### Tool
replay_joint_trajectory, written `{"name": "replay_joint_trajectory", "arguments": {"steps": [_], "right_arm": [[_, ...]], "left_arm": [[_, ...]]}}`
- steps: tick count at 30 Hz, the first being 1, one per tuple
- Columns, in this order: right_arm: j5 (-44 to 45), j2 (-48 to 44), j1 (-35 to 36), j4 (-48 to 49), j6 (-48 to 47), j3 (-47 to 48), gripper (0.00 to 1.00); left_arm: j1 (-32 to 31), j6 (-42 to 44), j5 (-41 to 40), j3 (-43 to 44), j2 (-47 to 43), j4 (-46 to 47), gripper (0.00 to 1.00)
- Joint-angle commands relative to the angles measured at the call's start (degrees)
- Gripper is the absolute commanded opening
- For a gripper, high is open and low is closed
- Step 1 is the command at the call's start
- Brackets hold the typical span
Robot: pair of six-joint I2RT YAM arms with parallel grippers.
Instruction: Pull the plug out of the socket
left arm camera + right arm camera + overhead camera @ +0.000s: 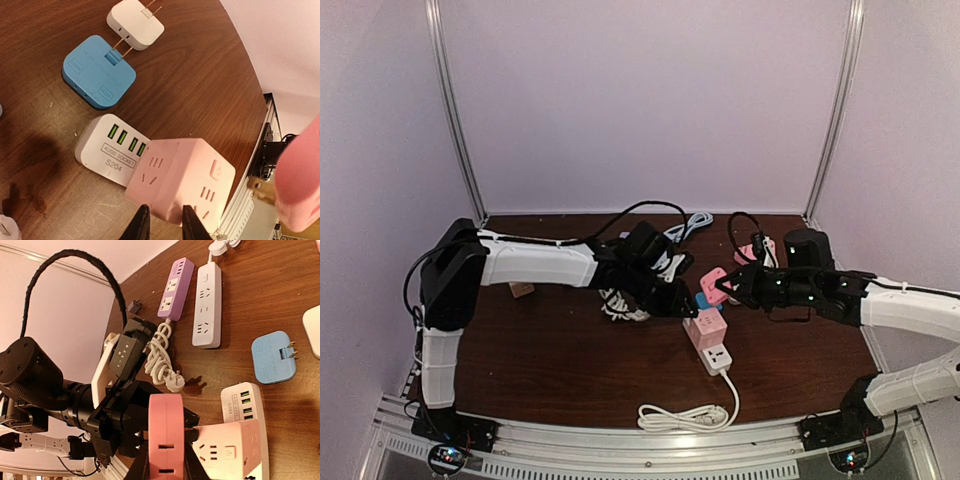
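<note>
top view: the left arm [535, 262] reaches rightward from its base, white forearm near level, with the left gripper [165, 212] angled down at mid-table. the right arm [910, 305] stretches leftward to meet it. the left gripper's black jaws are closed on a lower edge of the pink cube socket [181, 181], a matte plastic block with rounded corners and slotted outlets on its faces. the cube sits against a white usb strip [111, 148] with green ports. the right gripper [166, 462] clamps the pink plug [165, 432], a smooth, round-edged slab with small slots in its rim. the plug is held above the dark wood-grain table [200, 85], just beside the cube, with a gap showing between them. a blue square adapter [99, 71] lies nearby.
</note>
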Motion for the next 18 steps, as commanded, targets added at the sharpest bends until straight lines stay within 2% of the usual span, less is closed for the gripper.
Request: {"name": "replay_joint_trajectory", "arguments": {"steps": [1, 8, 12, 18], "right_arm": [[10.79, -0.48, -0.21, -15.01, -5.94, 6.56, 0.01], [22.45, 0.06, -2.87, -28.27, -9.33, 9.72, 0.0], [29.24, 1.84, -4.12, -33.88, -9.93, 9.55, 0.0], [35.81, 6.07, -4.47, -35.47, -11.07, 8.54, 0.04]], "left_arm": [[-0.22, 1.75, -1.49, 3.21, 1.52, -3.83, 0.22], [-0.21, 2.8, -1.73, 11.12, 0.1, -5.67, 0.25], [-0.28, 3.23, -2.53, 11.47, -1.02, -5.78, 0.26], [0.36, 4.81, -3.96, 8.95, -4.04, -6.03, 0.26]]}}
